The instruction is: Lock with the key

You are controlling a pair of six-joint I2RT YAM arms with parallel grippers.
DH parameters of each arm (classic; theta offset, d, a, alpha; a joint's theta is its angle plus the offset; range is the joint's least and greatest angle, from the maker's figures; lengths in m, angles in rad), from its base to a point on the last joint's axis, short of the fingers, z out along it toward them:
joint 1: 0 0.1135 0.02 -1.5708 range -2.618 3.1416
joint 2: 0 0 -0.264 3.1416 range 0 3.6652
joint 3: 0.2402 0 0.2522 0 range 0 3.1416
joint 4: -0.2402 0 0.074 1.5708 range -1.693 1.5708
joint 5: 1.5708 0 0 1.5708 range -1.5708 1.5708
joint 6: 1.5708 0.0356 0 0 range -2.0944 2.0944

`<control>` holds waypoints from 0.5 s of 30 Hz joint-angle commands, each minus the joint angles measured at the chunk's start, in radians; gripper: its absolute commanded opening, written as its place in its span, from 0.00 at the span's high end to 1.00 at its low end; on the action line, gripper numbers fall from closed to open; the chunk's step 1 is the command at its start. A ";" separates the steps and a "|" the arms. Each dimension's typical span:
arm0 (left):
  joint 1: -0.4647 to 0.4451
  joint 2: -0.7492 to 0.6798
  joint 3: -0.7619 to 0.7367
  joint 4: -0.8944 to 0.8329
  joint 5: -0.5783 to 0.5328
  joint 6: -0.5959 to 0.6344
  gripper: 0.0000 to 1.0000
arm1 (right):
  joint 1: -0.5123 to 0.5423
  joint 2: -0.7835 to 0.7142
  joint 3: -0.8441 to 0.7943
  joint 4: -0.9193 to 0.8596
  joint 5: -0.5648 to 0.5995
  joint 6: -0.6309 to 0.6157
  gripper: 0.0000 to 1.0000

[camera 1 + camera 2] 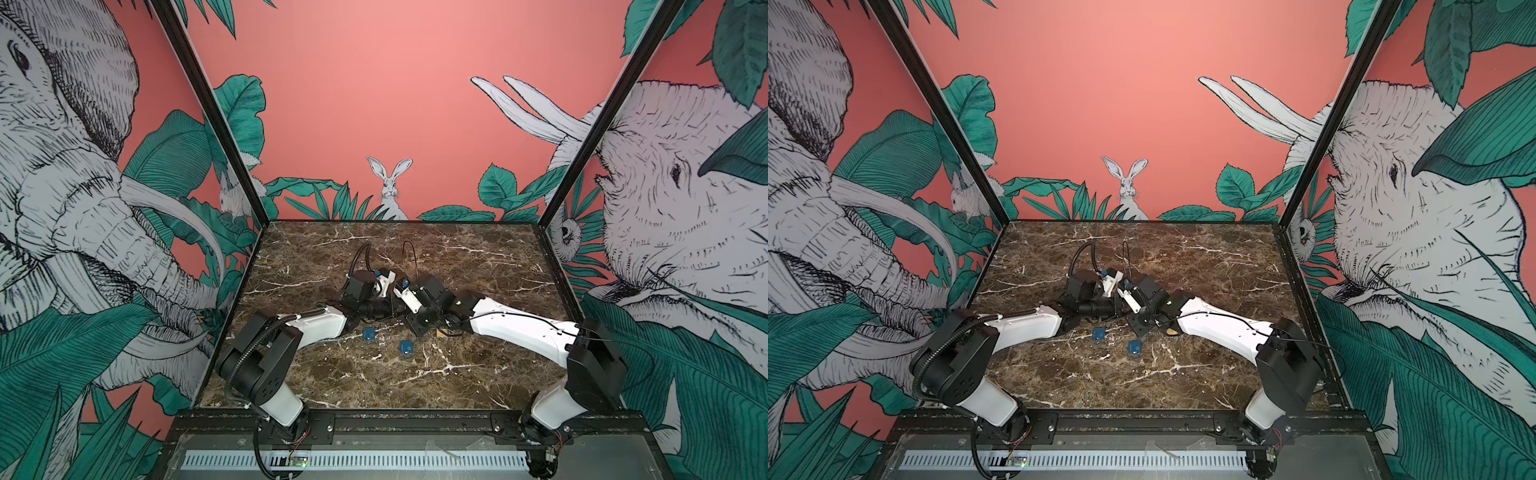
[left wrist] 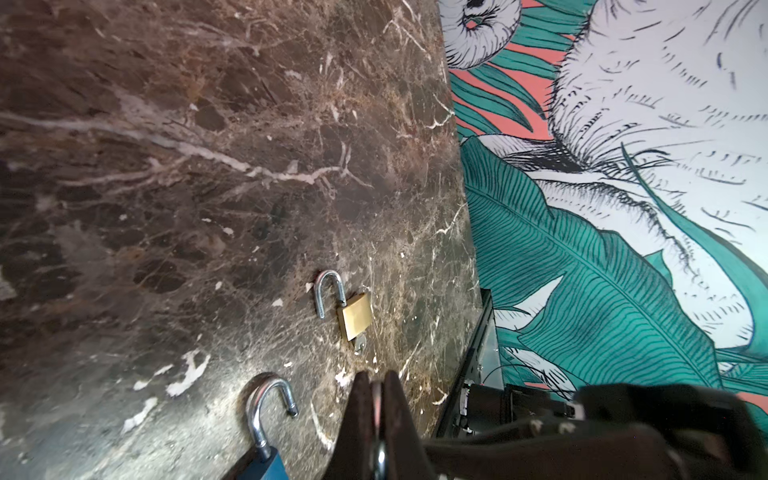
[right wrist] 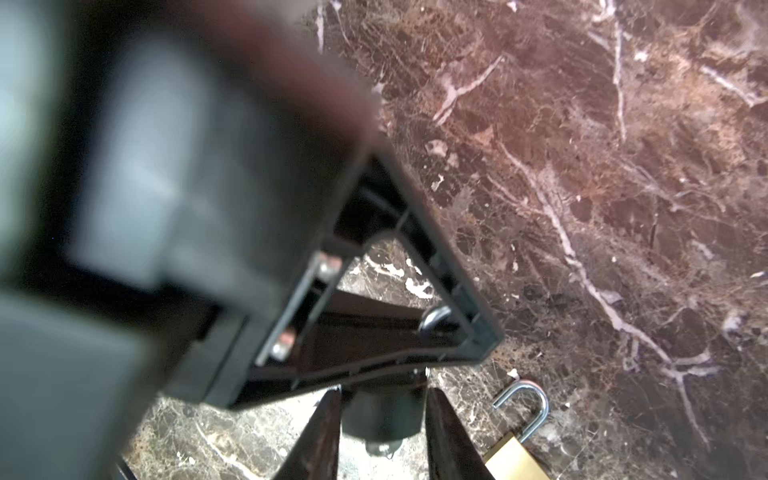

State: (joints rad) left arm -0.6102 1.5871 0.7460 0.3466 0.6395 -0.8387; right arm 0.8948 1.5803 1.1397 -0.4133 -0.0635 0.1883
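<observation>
left pincer [image 2: 376, 377] pinched shut on nothing, just short of the open-shackled brass padlock [image 2: 355, 316] on the worktop [image 2: 208, 166]. right pincer [image 3: 382, 399] part open, apparently empty. step: key not held; it already sits in that padlock.

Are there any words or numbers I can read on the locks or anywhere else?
None can be read.
Two blue padlocks: a tiny pale mark on each, too small to read.
Brass padlock: plain face, no writing shows.
Key in the brass padlock: nothing readable.
Walls: drawings only, no letters.
</observation>
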 commanded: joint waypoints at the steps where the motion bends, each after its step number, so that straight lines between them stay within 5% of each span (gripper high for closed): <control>1: -0.005 -0.011 -0.011 0.044 -0.011 -0.021 1.00 | 0.000 0.005 0.021 0.054 0.024 0.003 0.60; 9: -0.005 -0.076 -0.044 0.081 -0.106 -0.107 1.00 | -0.091 -0.132 -0.101 0.211 -0.008 0.092 0.36; 15: -0.002 -0.218 -0.088 0.035 -0.234 -0.377 1.00 | -0.107 -0.387 -0.346 0.483 0.084 -0.036 0.33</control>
State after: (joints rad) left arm -0.6102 1.4643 0.6834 0.3649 0.4889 -1.0447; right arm 0.7807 1.2823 0.8593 -0.1242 -0.0174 0.2199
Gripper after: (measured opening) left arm 0.067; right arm 0.667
